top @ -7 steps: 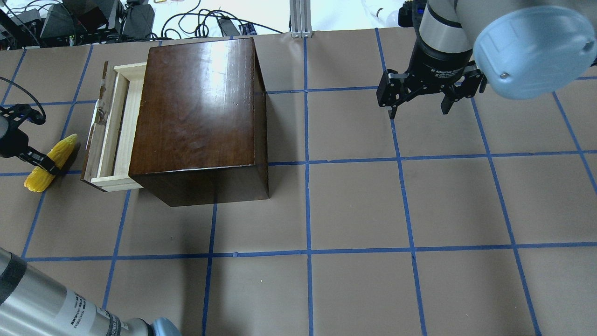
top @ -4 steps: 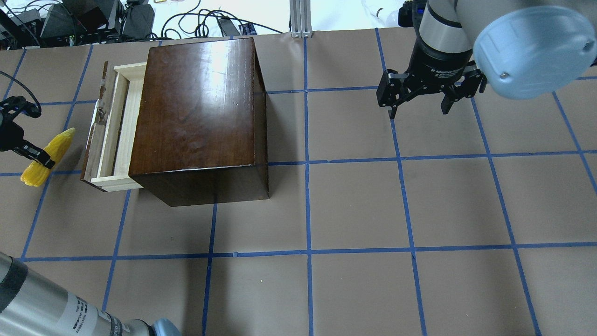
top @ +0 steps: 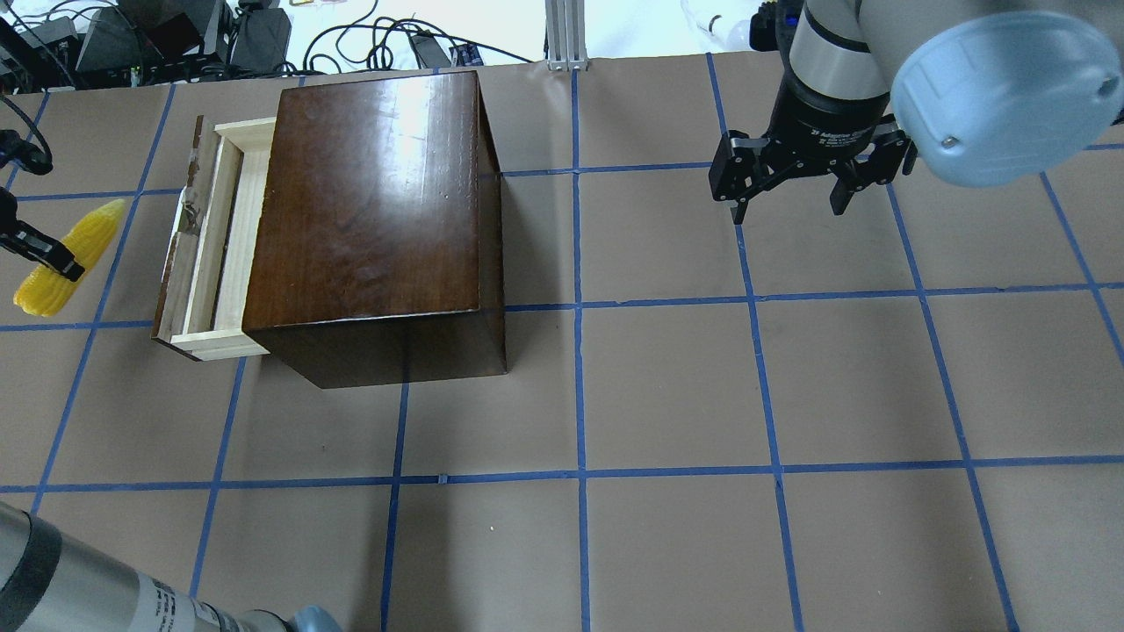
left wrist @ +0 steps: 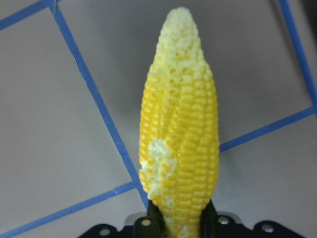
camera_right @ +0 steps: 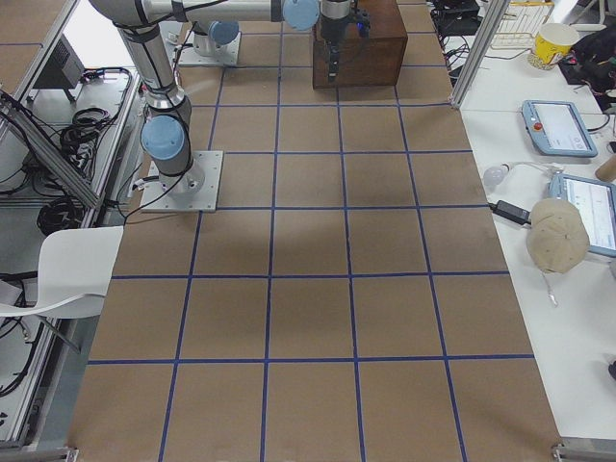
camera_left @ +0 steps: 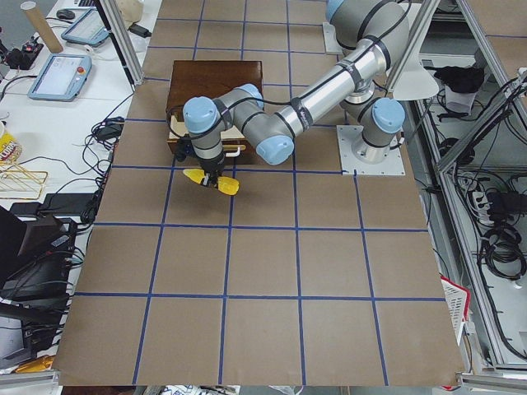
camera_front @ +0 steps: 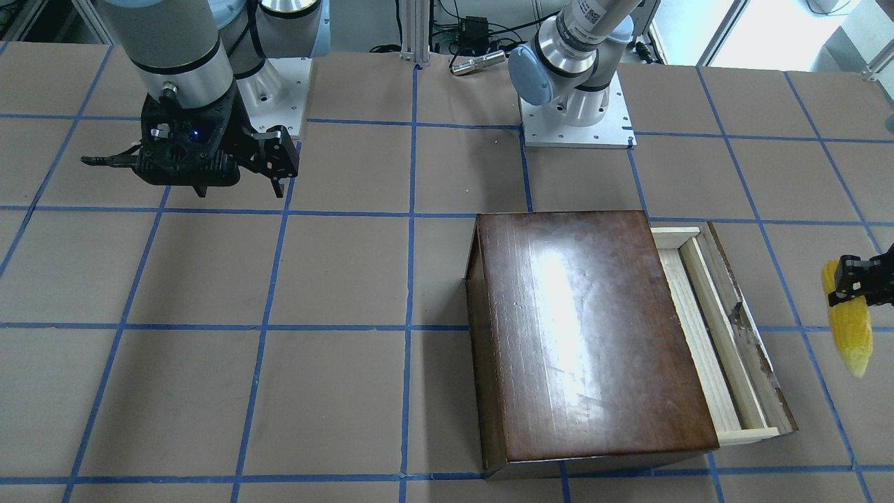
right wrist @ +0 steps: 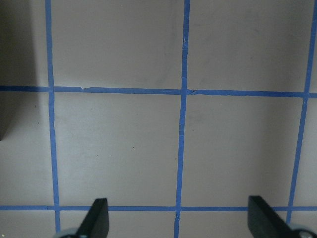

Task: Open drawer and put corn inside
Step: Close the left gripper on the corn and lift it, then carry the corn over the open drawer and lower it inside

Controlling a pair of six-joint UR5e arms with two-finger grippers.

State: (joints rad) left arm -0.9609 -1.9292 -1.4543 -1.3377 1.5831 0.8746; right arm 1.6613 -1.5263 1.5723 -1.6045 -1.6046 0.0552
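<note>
Beside the drawer's open end, well in from the table's left edge, the left gripper [top: 54,263] was clenched around the corn [top: 90,233], whose pale tip pointed away from the robot. The drawer [top: 215,254] stood partly pulled out of the dark brown box [top: 369,193], with the corn outside it. Well apart, the right gripper [top: 790,213] hung over the table, jaws spread, grasping nothing.

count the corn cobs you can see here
1. The corn is clamped in the left gripper, outside the open drawer, beyond its front panel. None shows in the drawer's exposed part; the rest is hidden under the wooden box.
</note>
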